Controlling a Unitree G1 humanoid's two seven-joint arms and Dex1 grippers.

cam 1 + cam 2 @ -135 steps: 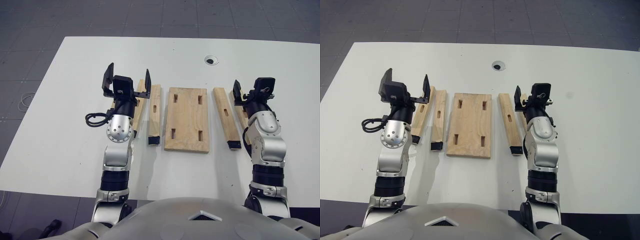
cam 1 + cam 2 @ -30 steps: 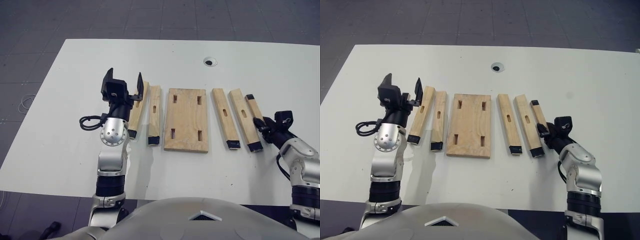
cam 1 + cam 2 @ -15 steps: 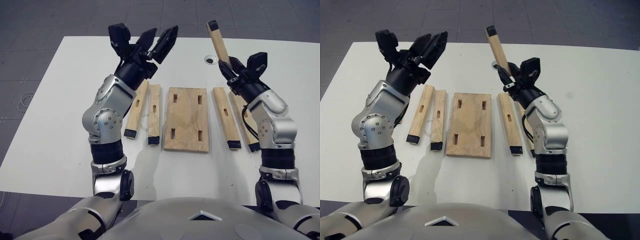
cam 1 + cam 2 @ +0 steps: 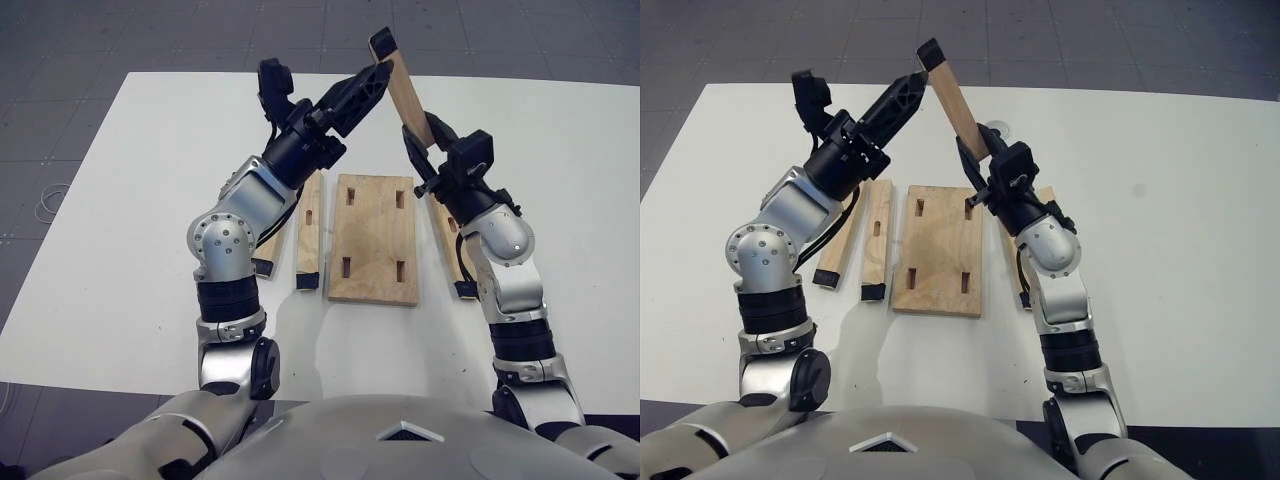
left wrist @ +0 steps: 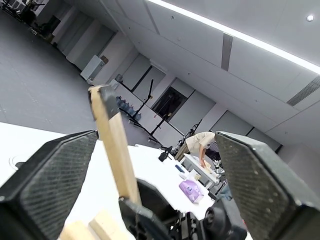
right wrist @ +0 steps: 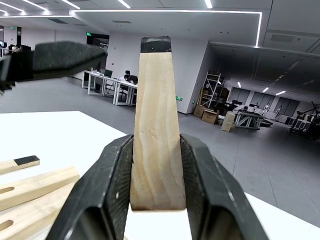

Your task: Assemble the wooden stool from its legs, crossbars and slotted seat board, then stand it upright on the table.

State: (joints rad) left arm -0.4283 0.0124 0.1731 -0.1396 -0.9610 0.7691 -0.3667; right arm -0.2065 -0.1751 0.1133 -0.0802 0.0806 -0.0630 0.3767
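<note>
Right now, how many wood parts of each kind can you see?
Board: 1
Slotted legs, lying flat: 4 in sight, two left of the board, two right of it
Stick held up in the right gripper: 1
Black-ended stick lying beyond the left legs: 1
Total: 7 in sight

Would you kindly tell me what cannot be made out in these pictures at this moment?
- The legs right of the board: eye views, mostly behind the right arm.
- Whether the left claw touches the bar: eye views overlap them; left wrist view unclear.
</note>
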